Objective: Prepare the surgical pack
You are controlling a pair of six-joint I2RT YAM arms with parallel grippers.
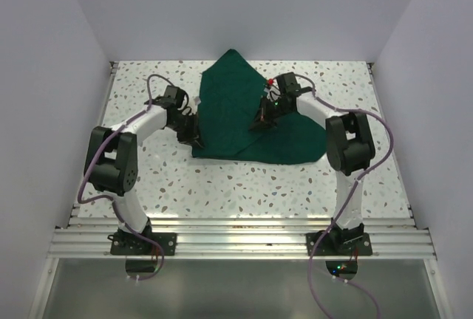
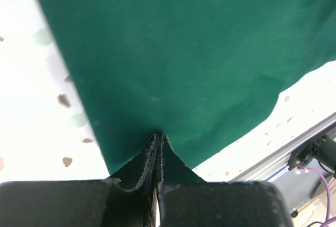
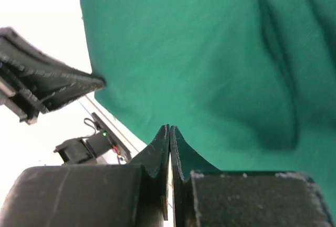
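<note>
Drape (image 1: 236, 112) on table (image 1: 244, 186) | left fingers (image 2: 151, 156) pinch its edge | right fingers (image 3: 159, 151) pressed together

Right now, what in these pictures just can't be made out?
- Under the green drape: in the top view, the cloth covers whatever lies beneath.
- Right end effector: shut, but its wrist view does not show whether cloth is pinched.
- Drape outline: both wrist views cut it off at their edges.

drape (image 2: 184, 53): cut off at top and right edges, left wrist view
table (image 2: 31, 132): overexposed, speckles blurred
right gripper (image 1: 262, 121): jaws too small in top view
</note>
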